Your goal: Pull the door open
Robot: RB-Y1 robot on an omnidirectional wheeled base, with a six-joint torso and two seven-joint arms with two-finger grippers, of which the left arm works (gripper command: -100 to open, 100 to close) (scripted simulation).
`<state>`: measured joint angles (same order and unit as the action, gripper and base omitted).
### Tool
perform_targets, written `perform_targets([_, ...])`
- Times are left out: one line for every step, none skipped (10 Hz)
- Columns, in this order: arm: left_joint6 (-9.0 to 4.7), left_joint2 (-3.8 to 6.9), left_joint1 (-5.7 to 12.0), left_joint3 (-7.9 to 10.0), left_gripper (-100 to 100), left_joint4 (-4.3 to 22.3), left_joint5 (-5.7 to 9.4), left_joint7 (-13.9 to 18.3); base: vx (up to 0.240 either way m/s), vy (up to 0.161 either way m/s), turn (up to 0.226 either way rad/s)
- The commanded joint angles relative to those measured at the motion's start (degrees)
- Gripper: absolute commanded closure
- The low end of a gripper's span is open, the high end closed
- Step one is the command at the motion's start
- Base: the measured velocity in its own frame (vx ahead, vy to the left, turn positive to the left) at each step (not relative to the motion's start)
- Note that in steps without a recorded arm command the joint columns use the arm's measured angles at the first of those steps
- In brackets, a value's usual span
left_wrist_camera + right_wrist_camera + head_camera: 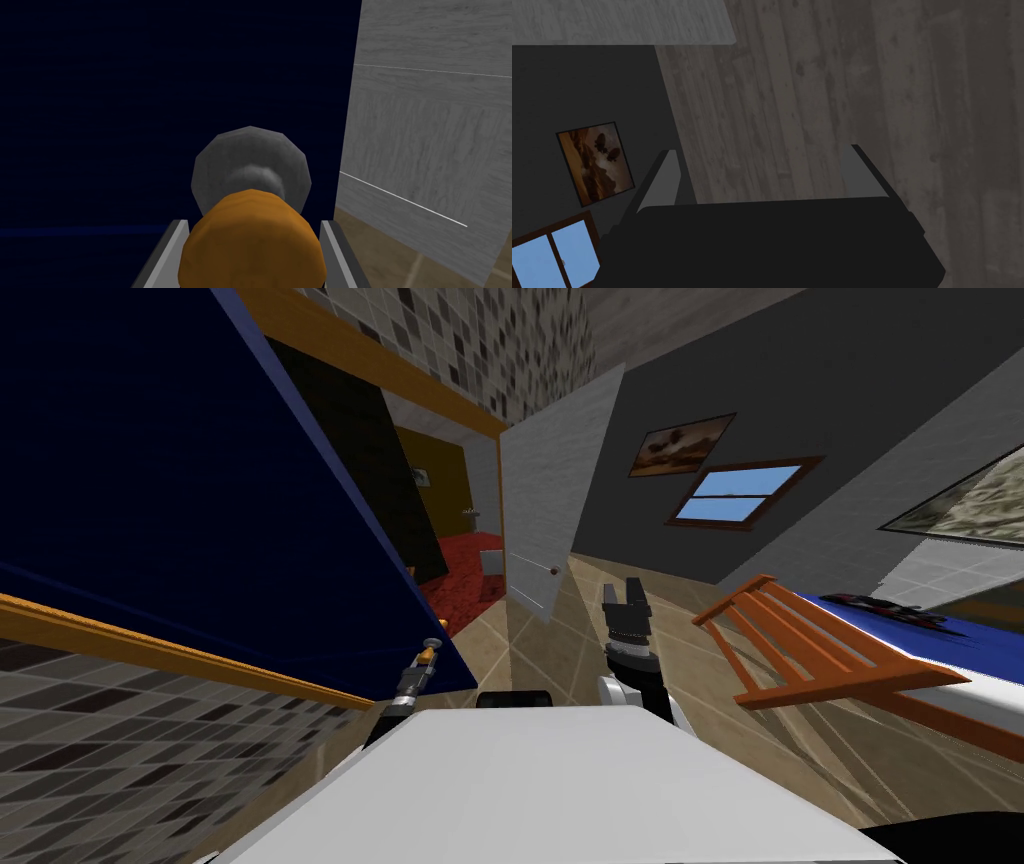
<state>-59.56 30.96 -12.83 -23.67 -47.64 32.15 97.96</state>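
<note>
Gripping orange knob (252, 245) of dark blue door (100, 125), close at left, with left gripper (255, 222) jaws pressed on its sides; holding right gripper (762, 150) raised, jaws wide.

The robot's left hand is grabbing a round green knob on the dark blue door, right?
Not quite. The round knob is orange, not green. The left wrist view shows it standing out from a grey round plate on the dark blue door, with the left jaws shut on its sides.
</note>
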Motion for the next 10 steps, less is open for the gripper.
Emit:
perform_targets([0.00,0.00,0.00,0.00,100,0.00,0.00,0.00,-0.095,0.010,-0.027])
perform_targets([-1.23,0.44,-0.63,-0.68,100,0.44,-0.36,0.72,-0.140,0.027,-0.180])
perform_targets([-1.55,0.57,-0.77,-0.81,100,0.53,-0.44,0.88,-0.203,0.033,-0.132])
perform_targets([-2.22,0.84,-1.07,-1.09,100,0.73,-0.59,1.24,-0.172,0.050,-0.109])
perform_targets([-2.96,1.14,-1.39,-1.39,100,0.95,-0.76,1.62,-0.195,0.089,-0.144])
perform_targets([-3.72,1.45,-1.72,-1.71,100,1.18,-0.94,2.02,-0.200,0.071,-0.161])
perform_targets([-4.47,1.76,-2.05,-2.02,100,1.40,-1.11,2.41,-0.198,0.045,-0.159])
perform_targets([-5.17,2.04,-2.36,-2.31,100,1.60,-1.27,2.77,-0.204,0.057,-0.150])
perform_targets([-5.77,2.29,-2.62,-2.56,100,1.78,-1.41,3.09,-0.222,0.049,-0.128])
perform_targets([-6.27,2.49,-2.83,-2.76,100,1.93,-1.53,3.35,-0.195,0.054,-0.095])
